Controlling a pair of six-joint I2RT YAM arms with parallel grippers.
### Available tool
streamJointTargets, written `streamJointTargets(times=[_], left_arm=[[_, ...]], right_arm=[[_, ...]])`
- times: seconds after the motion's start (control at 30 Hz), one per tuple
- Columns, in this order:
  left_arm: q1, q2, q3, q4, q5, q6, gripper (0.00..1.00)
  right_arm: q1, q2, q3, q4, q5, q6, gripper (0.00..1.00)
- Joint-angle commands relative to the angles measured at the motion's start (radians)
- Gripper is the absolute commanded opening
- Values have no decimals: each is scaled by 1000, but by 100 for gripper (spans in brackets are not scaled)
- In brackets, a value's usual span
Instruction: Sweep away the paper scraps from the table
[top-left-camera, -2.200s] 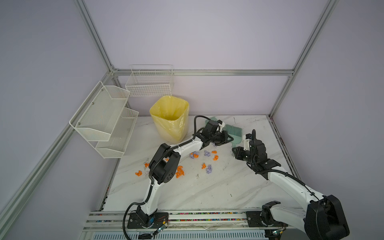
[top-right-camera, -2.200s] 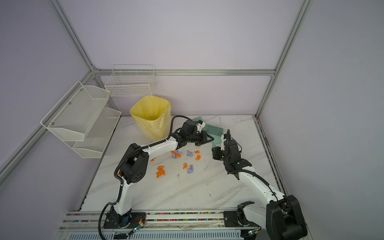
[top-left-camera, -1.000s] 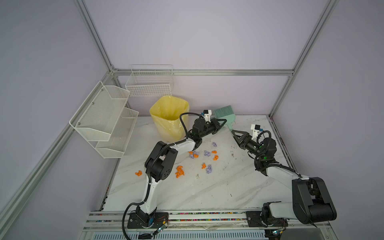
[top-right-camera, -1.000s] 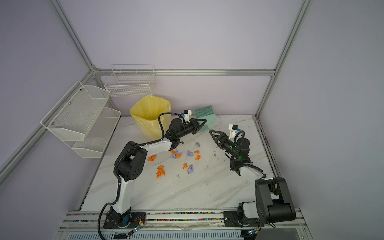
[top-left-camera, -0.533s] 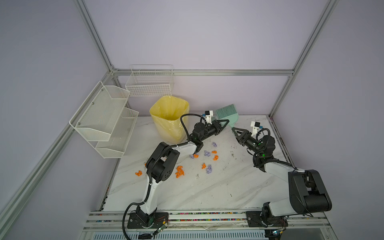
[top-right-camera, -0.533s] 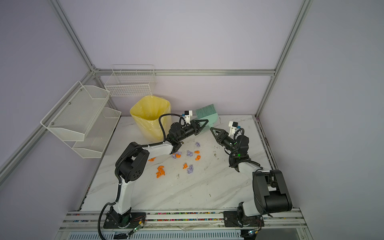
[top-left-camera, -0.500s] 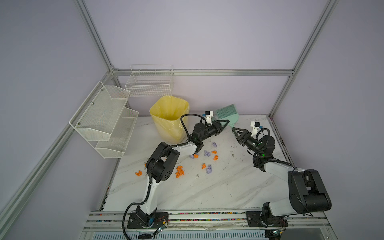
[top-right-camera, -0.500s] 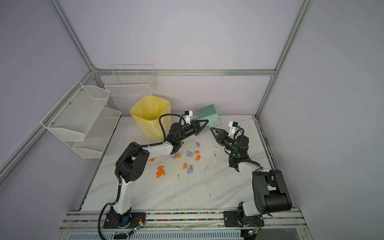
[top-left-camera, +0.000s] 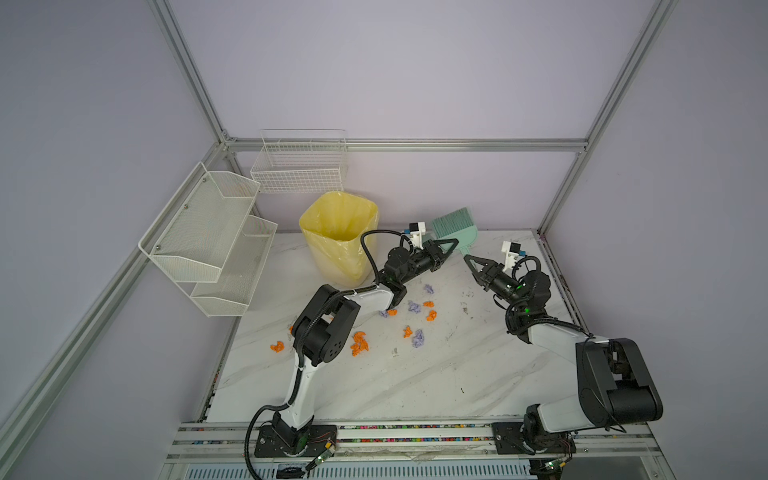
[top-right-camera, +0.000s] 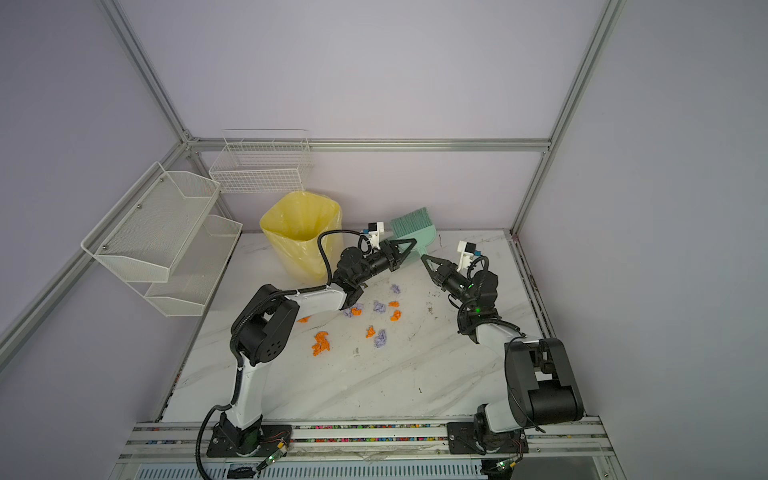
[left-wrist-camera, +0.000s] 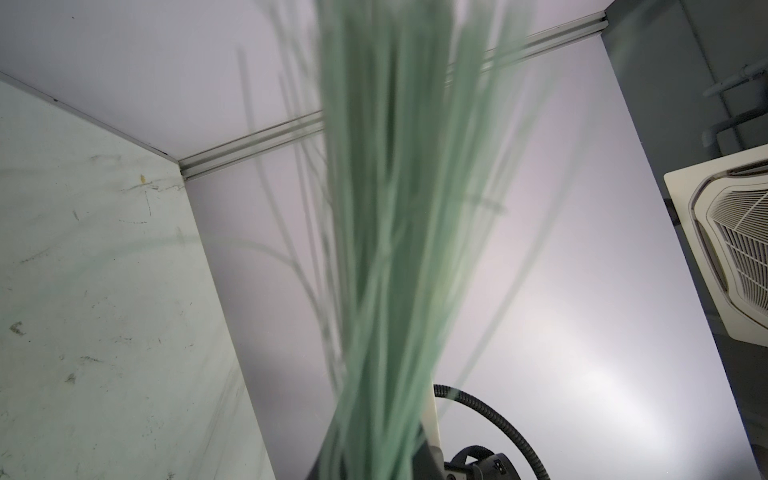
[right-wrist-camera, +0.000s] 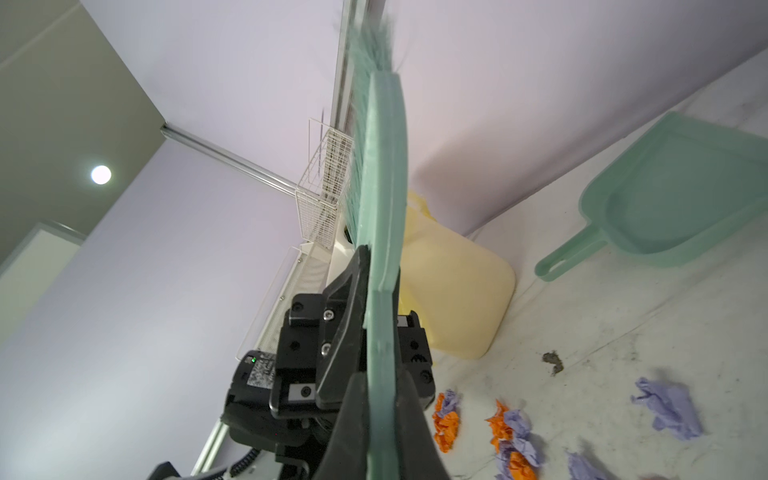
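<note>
Orange and lilac paper scraps (top-left-camera: 415, 307) (top-right-camera: 320, 343) (right-wrist-camera: 511, 436) lie scattered over the middle of the white marble table (top-left-camera: 415, 395). A pale green brush (top-left-camera: 453, 220) (right-wrist-camera: 382, 166) is held above the table's back, bristles up. My left gripper (top-left-camera: 446, 245) (top-right-camera: 405, 245) is shut on it midway along. My right gripper (top-left-camera: 468, 259) (right-wrist-camera: 382, 382) is shut on the handle's end, both fingers pressed against it. In the left wrist view, blurred bristles (left-wrist-camera: 390, 249) hide that gripper's own jaws.
A green dustpan (right-wrist-camera: 673, 187) lies on the table by the back wall. A yellow-lined bin (top-left-camera: 338, 232) stands at the back left, next to the left arm. White mesh shelves (top-left-camera: 208, 232) and a wire basket (top-left-camera: 299, 166) hang on the left walls.
My right gripper has closed from partly open onto the brush handle. The left gripper still holds the brush in nearly the same place, after lifting it off the dustpan earlier.
</note>
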Motion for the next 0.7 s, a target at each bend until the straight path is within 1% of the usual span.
streamJointTargets(times=[0.0, 0.07, 0.13, 0.2, 0.3, 0.4, 0.47, 0.5, 0.57, 0.63, 0.67], left_arm=[[-1, -62, -32, 23, -3, 81, 28], [1, -100, -38, -53, 4, 161, 47], [3, -156, -22, -246, -11, 278, 63], [4, -199, 12, -454, -31, 404, 81], [4, -238, 74, -720, -71, 587, 98], [9, -238, 163, -976, -144, 777, 100], [9, -206, 240, -1111, -187, 901, 100], [11, -180, 294, -1173, -188, 975, 100], [13, -102, 441, -1328, -188, 1113, 99], [14, 3, 635, -1510, -220, 1249, 100], [14, 42, 700, -1566, -236, 1289, 99]], right_arm=[[-3, -48, 13, -30, 33, -34, 0], [-11, -70, 22, -110, 44, -71, 0], [-32, -115, 36, -220, 51, -129, 0], [-65, -144, 37, -286, 48, -162, 0], [-126, -186, 40, -394, 40, -209, 0], [-168, -226, 42, -498, 62, -251, 0], [-179, -252, 58, -581, 83, -290, 0], [-180, -268, 69, -629, 101, -325, 0], [-182, -295, 79, -683, 127, -362, 0], [-185, -319, 82, -717, 142, -389, 0], [-185, -328, 80, -722, 145, -393, 0]])
